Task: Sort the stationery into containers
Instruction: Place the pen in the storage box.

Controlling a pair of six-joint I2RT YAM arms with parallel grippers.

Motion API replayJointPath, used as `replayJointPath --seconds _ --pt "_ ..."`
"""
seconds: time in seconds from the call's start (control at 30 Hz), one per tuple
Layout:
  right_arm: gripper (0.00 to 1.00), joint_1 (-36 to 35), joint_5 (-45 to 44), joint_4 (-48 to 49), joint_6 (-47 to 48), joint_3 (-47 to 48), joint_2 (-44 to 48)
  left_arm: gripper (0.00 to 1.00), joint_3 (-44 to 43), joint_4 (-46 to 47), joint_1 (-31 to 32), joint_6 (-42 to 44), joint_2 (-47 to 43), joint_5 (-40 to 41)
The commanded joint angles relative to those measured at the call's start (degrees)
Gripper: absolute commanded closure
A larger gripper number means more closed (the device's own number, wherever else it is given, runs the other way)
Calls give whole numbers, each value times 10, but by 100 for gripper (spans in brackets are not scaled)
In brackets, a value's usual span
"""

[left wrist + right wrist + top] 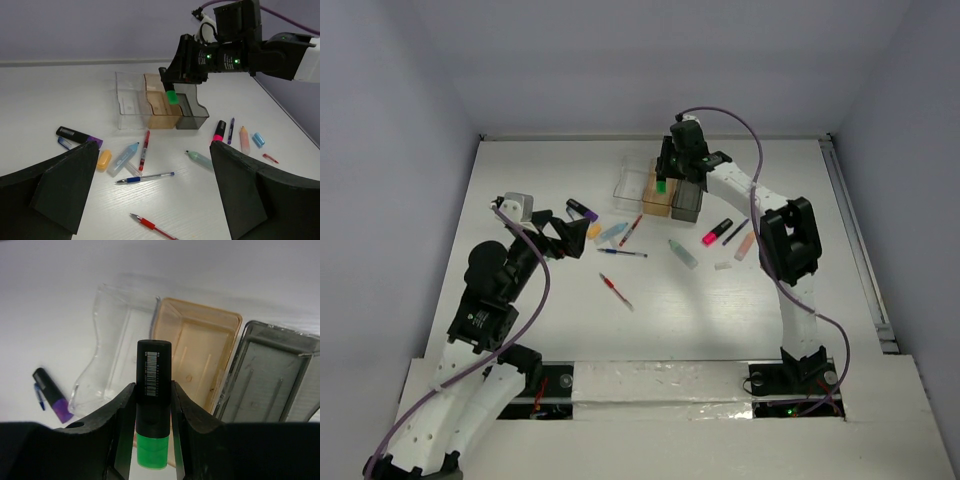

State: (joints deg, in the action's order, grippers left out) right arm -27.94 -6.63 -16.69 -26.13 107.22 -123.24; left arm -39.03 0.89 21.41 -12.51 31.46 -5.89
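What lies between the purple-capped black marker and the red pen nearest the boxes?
Left wrist view: a stubby orange piece and a light-blue marker lie between the purple-capped black marker and the red pen.

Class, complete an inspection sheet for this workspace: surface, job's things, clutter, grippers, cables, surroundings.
Surface: white table, items scattered mid-table.
Job's things: clear box, tan box and grey box in a row, all looking empty; red pen, pink marker and others lie loose.
Clutter: nothing seen.
Grippers: left gripper open, empty; right gripper shut on green marker over the boxes.
Cables: purple cable loops off each arm.
Surroundings: plain grey walls.
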Motion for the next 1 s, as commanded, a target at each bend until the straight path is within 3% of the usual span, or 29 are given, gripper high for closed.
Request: replayJointPath --seconds 0.0,0.07,0.17,0.23,0.4,0.43,0.53,0.73,0.97 --pt "81 4 -4 6 -25 27 5 8 -21 13 3 3 -6 11" --pt "72 4 -8 3 -30 26 -4 15 -20 14 8 3 -6 11" --pt "44 4 -9 6 -31 19 -6 17 -19 14 8 3 -5 11" --pt "34 4 -9 7 -28 19 -2 16 -20 14 8 2 -5 11" --pt "34 4 -27 -11 -2 13 45 8 -20 14 14 3 -5 11" --pt "38 4 -39 -13 11 -2 62 6 -20 13 14 4 -6 11" --pt "44 4 -59 -11 24 -120 155 3 -21 10 14 4 -10 15" --pt "44 39 -51 -51 -2 -364 315 1 -23 9 24 6 -11 18" --pt "44 77 -27 -68 -16 -416 325 1 -23 6 29 6 -10 23"
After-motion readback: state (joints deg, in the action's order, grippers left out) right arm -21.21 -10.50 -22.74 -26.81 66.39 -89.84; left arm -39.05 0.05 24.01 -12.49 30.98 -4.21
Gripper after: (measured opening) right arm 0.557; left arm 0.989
